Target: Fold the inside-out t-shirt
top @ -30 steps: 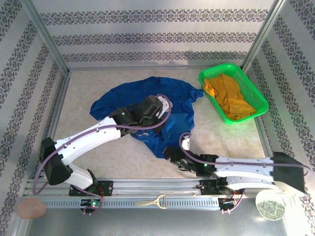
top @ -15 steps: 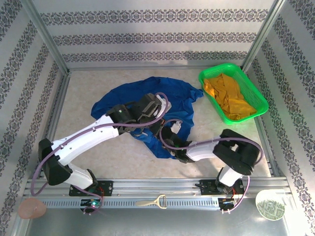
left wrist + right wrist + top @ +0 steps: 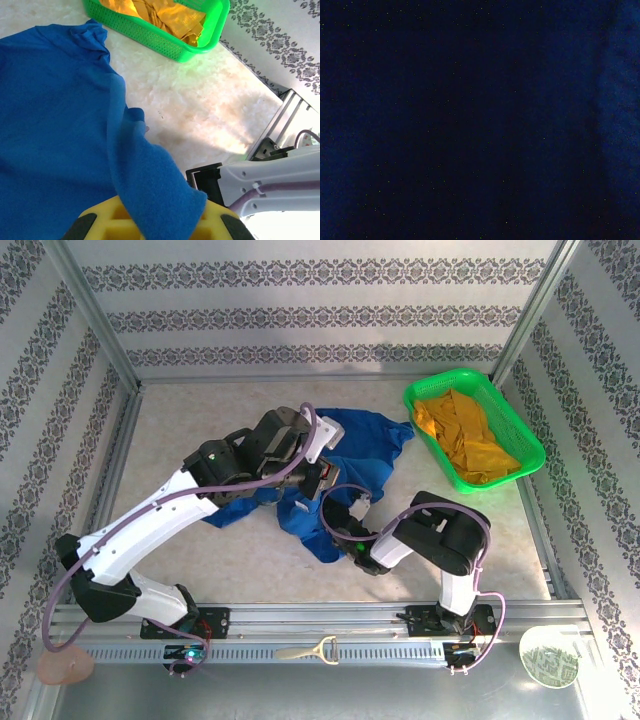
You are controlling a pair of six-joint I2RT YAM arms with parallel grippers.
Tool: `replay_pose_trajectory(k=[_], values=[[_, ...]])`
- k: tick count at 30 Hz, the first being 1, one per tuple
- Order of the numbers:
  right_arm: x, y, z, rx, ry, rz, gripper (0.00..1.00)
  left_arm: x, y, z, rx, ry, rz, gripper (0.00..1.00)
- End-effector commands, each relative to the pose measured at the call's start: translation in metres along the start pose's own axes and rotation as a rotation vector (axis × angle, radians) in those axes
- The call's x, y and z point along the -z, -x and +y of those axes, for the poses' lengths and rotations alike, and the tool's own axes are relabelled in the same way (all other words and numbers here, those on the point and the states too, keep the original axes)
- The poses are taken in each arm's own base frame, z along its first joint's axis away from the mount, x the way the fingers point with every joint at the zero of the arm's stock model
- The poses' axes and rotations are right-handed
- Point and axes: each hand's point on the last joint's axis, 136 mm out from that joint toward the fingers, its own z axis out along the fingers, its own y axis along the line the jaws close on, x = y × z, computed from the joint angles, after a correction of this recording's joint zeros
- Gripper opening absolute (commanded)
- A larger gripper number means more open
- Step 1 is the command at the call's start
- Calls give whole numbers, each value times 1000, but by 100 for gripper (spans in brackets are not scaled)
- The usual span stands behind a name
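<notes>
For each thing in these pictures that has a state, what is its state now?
t-shirt: crumpled, not folded, one part pinched and raised.
left gripper: shut on the t-shirt.
right gripper: shut, at the t-shirt's near edge; whether it holds cloth is unclear.
green basket: upright on the table.
yellow garment: bunched inside the green basket.

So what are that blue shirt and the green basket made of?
The blue shirt looks like soft knit cloth, probably cotton, with a matte finish: it drapes and wrinkles. The green basket looks like moulded plastic, slightly glossy, its walls pierced with a fine grid of holes.
</notes>
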Motion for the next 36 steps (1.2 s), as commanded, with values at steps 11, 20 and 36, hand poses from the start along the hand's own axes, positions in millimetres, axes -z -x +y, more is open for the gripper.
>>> replay_pose_trajectory(k=[11,20,36], values=[[-6,8,98,0,191,11,0,1,-14,-14,-1,-84,66,0],[-63,14,96,-98,175,-17,0,3,-4,-38,44,-223,22,0],[-126,51,135,-168,228,-40,26,14,16,-103,146,-496,-37,0]])
